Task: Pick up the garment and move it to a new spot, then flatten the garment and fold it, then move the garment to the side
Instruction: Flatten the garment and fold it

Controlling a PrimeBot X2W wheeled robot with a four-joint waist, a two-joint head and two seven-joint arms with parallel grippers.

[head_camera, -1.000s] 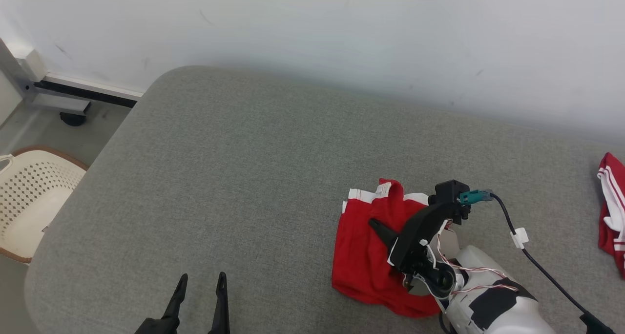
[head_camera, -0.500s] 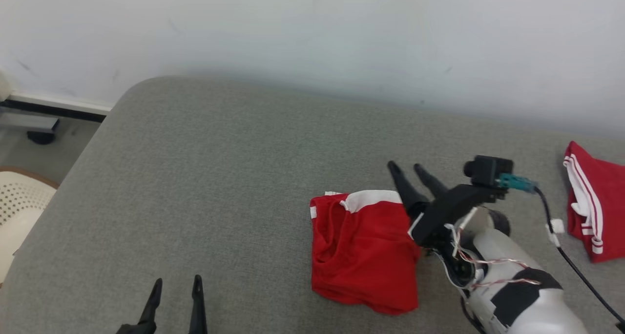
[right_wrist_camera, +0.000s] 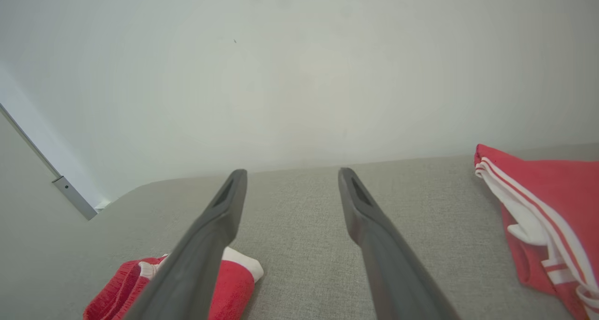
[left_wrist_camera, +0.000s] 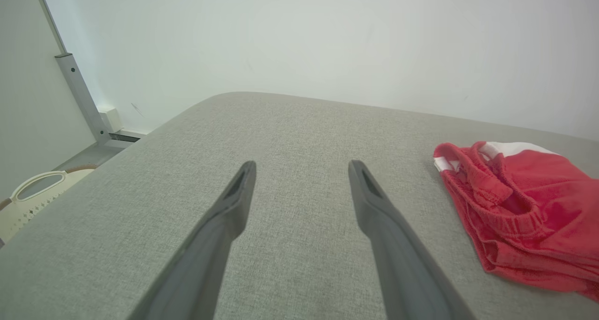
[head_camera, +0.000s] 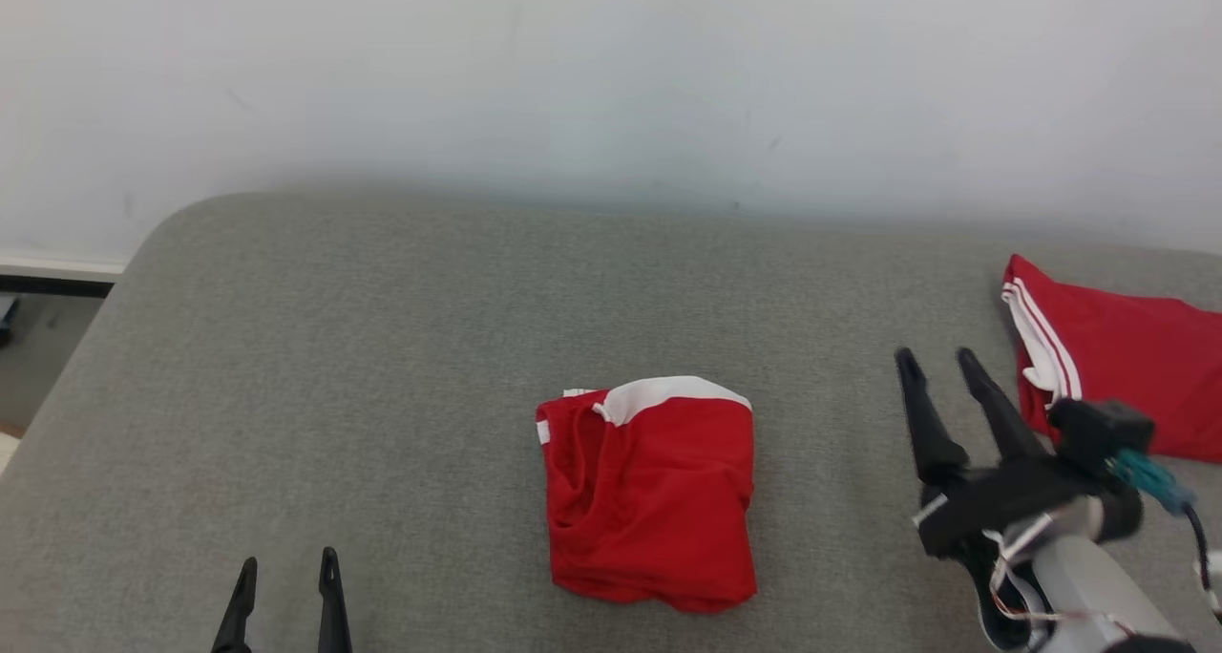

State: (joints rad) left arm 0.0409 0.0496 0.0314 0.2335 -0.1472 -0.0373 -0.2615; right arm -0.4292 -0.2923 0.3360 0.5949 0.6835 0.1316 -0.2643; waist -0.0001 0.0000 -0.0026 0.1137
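Red folded garment (head_camera: 649, 500) sits lower centre of head view; left gripper (head_camera: 289, 558) and right gripper (head_camera: 934, 353) both spread, empty. I worry right one snags 2nd red garment (head_camera: 1117, 367), right edge.

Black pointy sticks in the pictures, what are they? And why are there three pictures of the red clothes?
They are a robot's fingers. Each arm ends in a gripper with two: the left gripper and the right gripper. One picture comes from a camera on its head, looking down. The other two come from its wrists, looking along the fingers. On the grey cushion lies a folded red garment, with a second red garment to its right. Both grippers are open, holding nothing.
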